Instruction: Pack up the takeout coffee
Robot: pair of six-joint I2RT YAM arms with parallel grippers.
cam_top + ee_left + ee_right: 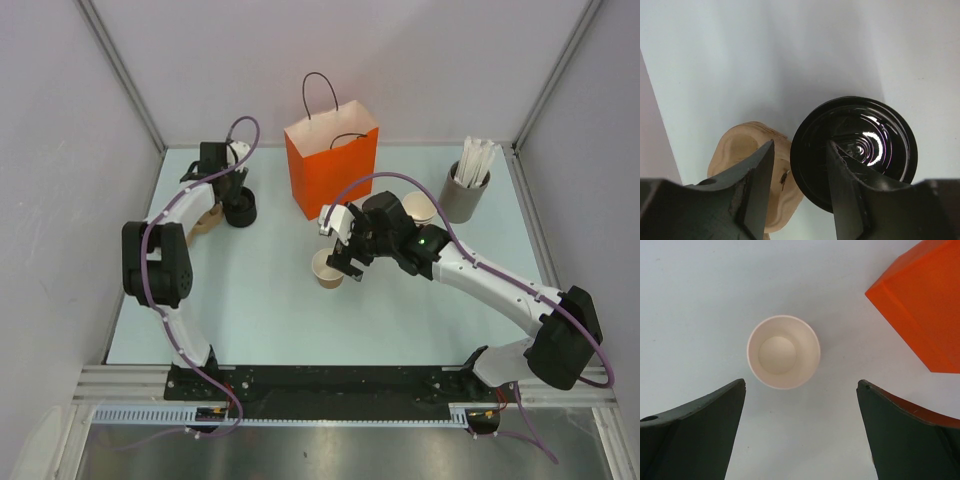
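While right gripper hangs wide open, empty, cup upright directly below its jaws, a skewed close could tip it. Left gripper, part open, empty, straddles lid rim; could slip off.

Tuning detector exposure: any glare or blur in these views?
Left wrist: bright glare streaks on the lid, the rest of it readable. Right wrist: cup sharp with only a faint shadow; fingers near-black and soft-edged. Top: even light, mild sheen on the metal strip.
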